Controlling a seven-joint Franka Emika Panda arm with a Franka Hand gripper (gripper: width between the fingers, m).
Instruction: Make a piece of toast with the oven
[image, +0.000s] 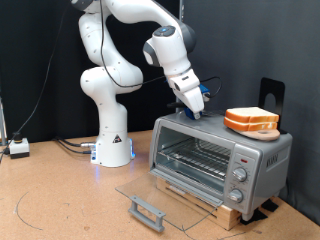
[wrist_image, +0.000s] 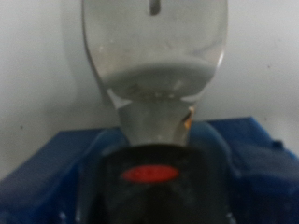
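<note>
The oven (image: 262, 152) stands on the table at the exterior view's right. Its glass door (image: 165, 192) is dropped open, with the grey handle (image: 147, 210) at the front, and the wire rack (image: 195, 158) inside looks bare. The piece of toast (image: 251, 116) lies on the oven's roof at the right end, on top of a second, similar slice. My gripper (image: 193, 114) points down at the left part of the roof, a short way left of the bread. The wrist view is blurred and shows a pale surface and something blue (wrist_image: 47, 168).
The oven sits on a wooden board (image: 205, 205). Two knobs (image: 240, 172) are on its right front. A black stand (image: 272, 95) rises behind it. The robot's white base (image: 112, 145) is at centre left. A small box with cables (image: 18, 147) lies at far left.
</note>
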